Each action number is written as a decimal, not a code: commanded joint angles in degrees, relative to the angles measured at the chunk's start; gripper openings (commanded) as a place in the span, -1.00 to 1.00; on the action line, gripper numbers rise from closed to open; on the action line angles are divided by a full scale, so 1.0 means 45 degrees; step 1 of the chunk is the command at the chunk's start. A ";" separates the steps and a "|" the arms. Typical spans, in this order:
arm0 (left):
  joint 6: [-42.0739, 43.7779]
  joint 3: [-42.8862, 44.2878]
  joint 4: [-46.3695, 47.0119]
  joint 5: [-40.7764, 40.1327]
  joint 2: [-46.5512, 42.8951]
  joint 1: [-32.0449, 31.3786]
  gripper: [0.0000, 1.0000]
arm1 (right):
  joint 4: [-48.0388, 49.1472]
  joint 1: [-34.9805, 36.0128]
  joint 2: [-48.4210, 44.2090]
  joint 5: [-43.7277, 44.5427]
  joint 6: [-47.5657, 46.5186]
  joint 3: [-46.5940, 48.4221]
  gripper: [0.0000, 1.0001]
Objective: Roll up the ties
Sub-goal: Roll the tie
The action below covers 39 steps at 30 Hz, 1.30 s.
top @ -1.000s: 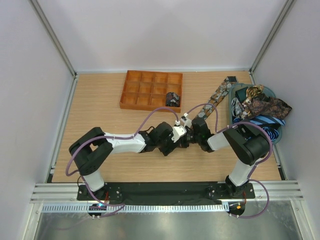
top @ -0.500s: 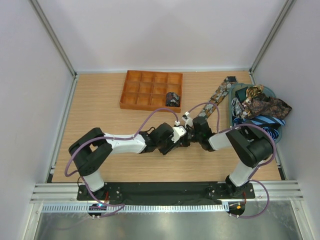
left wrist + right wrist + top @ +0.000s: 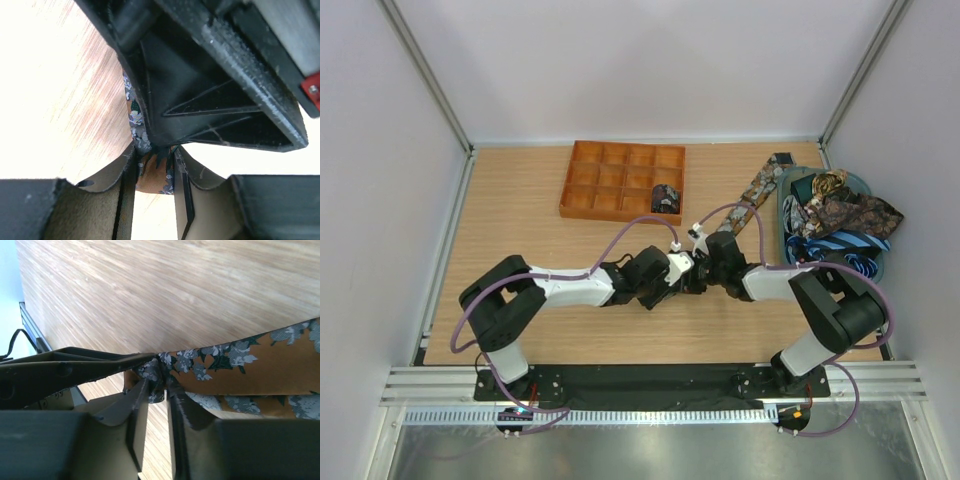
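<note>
Pinching the narrow end of one floral tie (image 3: 240, 370) at the middle of the bench (image 3: 520, 230), left gripper (image 3: 155, 165) and right gripper (image 3: 157, 382) are both clenched on it, nose to nose, evidently to start the coil. Its length trails toward the basket (image 3: 784, 205) of loose ties (image 3: 840, 215). One rolled tie (image 3: 666, 196) sits in the orange tray (image 3: 582, 190) — clearance between the grippers is nil.

The tie (image 3: 250, 370) is soft woven cloth with a slight sheen. The bench (image 3: 520, 200) is smooth, matt wood grain. The left hand (image 3: 156, 155) and right hand (image 3: 159, 381) are scuffed matt black plastic with dull black pads (image 3: 100, 182). The tray (image 3: 566, 190) looks like matt orange plastic.
</note>
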 commanded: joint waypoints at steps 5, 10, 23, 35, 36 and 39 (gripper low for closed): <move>-0.0131 0.0117 -0.1239 -0.0184 0.0408 -0.0064 -0.37 | -0.0341 0.0047 0.0433 -0.0400 -0.0471 0.0380 -0.52; -0.0112 0.0333 -0.1356 0.0070 0.0173 -0.0084 0.11 | -0.0400 0.0027 0.0689 -0.0107 -0.0706 0.0379 -0.59; 0.0708 0.1406 -0.1688 0.0457 0.0953 -0.0045 0.18 | -0.0810 0.0047 0.0689 -0.0282 -0.1136 0.0809 -0.62; 0.0396 0.1115 -0.2195 -0.0223 0.1247 0.0345 -0.55 | -0.1317 0.0047 -0.0519 0.0575 -0.0863 0.0829 -0.33; 0.0396 0.1018 -0.2215 -0.0049 0.1228 0.0578 -0.55 | -0.1337 0.0008 -0.0677 0.0751 -0.0727 0.0771 -0.30; -0.0072 0.0958 -0.2254 0.0441 0.1227 0.0989 -0.56 | -0.1318 -0.0186 -0.1514 0.1433 -0.0415 0.0420 -0.19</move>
